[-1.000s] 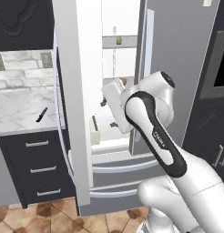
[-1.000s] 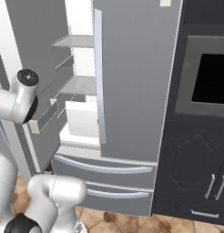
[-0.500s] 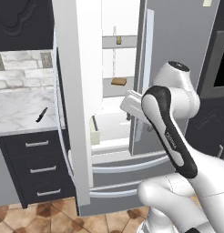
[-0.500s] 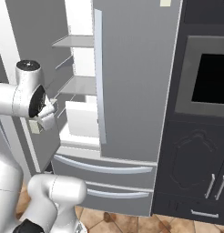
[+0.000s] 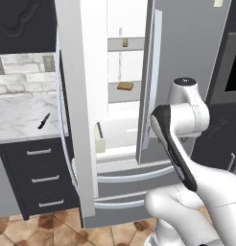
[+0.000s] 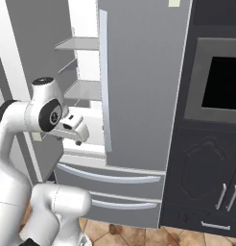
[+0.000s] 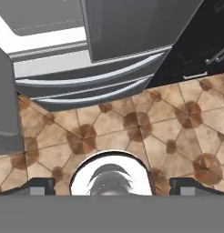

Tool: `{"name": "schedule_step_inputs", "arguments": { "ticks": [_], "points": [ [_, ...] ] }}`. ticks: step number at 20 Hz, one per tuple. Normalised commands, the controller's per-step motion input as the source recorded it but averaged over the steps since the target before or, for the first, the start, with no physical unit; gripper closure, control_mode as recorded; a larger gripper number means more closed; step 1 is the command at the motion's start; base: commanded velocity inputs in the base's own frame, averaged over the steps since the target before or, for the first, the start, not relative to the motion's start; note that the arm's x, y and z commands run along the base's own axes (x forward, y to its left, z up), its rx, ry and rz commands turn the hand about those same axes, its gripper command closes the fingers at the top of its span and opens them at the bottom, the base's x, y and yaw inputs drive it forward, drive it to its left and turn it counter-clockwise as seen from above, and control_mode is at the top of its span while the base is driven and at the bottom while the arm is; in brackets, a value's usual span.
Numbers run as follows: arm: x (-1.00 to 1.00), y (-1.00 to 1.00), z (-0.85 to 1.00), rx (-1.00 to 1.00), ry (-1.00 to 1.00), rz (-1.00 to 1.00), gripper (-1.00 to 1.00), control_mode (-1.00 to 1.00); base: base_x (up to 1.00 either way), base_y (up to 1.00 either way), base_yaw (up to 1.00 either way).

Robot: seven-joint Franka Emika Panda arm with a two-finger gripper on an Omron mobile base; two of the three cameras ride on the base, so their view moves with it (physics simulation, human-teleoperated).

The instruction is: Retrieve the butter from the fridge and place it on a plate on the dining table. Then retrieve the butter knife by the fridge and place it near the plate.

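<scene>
Fridge [image 5: 187, 53]: left door swung open, right door closed. White interior with shelves on view in the left base view.

Butter [image 5: 124, 42]: small pale stick standing on the upper shelf [image 5: 125, 44], at the back of the opening. Too small to tell more.

Brown slab [image 5: 125, 86] lies flat on the middle shelf, below the butter. A pale bin [image 5: 99, 141] sits on the open door, low down.

Knife [image 5: 43, 121]: dark, slim, lying at an angle on the marble worktop [image 5: 19, 120] left of the fridge, near the open door's edge. Dark drawers [image 5: 38, 178] under that worktop.

Arm: elbow raised in front of the closed right door. In the right base view the hand [image 6: 76, 134] is held low in front of the fridge opening, outside the shelves, touching nothing.

Hand view looks down: brown tiled floor [image 7: 177, 118], the fridge's two bottom drawers [image 7: 91, 86] across the top. Fingertips [image 7: 189, 184] stand far apart at the lower corners; hand wide open and empty.

Dark oven [image 6: 220, 81] and cabinets right of the fridge.
</scene>
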Motion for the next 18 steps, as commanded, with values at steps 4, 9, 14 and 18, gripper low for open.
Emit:
{"name": "schedule_step_inputs", "arguments": {
  "ticks": [4, 9, 14, 18],
  "points": [
    [0.81, -0.42, -0.24, -0.03, -0.03, 0.00, -1.00, -1.00, 0.00, 0.00, 0.00],
    [1.00, -0.30, 0.01, -0.12, -0.17, 0.00, -1.00, -1.00, 0.00, 0.00, 0.00],
    [1.00, 0.03, 0.31, 0.06, -0.04, 0.06, -1.00, -1.00, 0.00, 0.00, 0.00],
    [0.99, 0.01, 0.22, 0.17, -0.20, 0.09, -1.00, -1.00, 0.00, 0.00, 0.00]
  ]
}}
